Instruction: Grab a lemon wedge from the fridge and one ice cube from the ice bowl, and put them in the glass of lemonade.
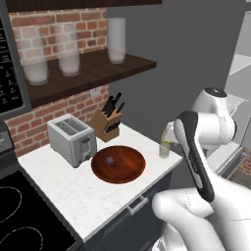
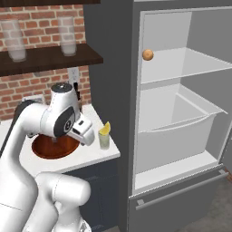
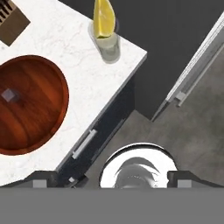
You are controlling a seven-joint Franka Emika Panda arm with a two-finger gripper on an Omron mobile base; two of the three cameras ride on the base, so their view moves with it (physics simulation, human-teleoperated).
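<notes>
The glass of lemonade [image 2: 104, 141] [image 3: 108, 46] [image 1: 164, 150] stands at the counter's corner nearest the fridge. A pale yellow lemon wedge [image 2: 105, 129] [image 3: 104, 19] sticks up out of it. The reddish-brown ice bowl [image 1: 128, 171] [image 2: 45, 149] [image 3: 39, 118] lies beside it and holds one ice cube [image 1: 111, 161] [image 3: 8, 95]. The fridge [image 2: 181, 113] stands open, white inside. My gripper [image 3: 113, 180] is open and empty. It hangs above the counter's front edge, looking down, close to the glass and apart from it.
A round orange fruit [image 2: 147, 55] sits on the fridge's upper shelf. A toaster [image 1: 72, 138] and a knife block [image 1: 107, 121] stand behind the bowl. Tall frosted glasses [image 1: 68, 49] line the wall shelf. A black cooktop [image 1: 24, 215] lies to the left.
</notes>
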